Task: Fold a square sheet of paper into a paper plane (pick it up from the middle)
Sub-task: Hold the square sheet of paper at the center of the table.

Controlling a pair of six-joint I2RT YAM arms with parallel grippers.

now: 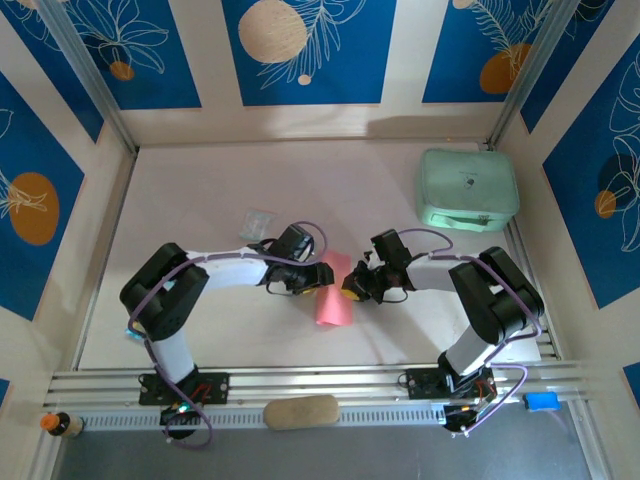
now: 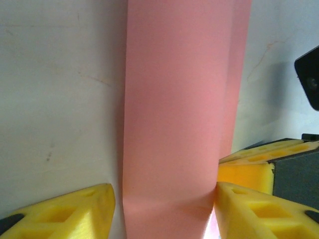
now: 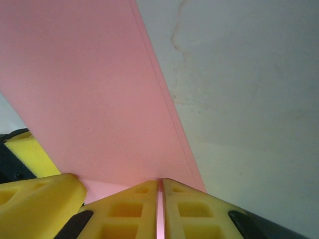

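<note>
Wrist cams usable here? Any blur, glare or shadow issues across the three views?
Top external: sharp, evenly lit, soft shadows on the table. Left wrist: left fingers soft up close, pink paper edges fairly sharp, no glare. Right wrist: right fingers blurred, bright paper sliver between them; table stains legible.

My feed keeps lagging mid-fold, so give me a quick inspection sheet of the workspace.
Surface: white tabletop, faintly scuffed.
Job's things: salmon-pink paper, folded into a strip, centre.
Clutter: clear plastic packet; mint-green case; tan oblong pad by the near rails.
Grippers: left gripper fingers apart, straddling the strip; right gripper fingers shut on its edge.
Cables: purple cables along both arms.
Surroundings: blue-patterned wall panels.
</note>
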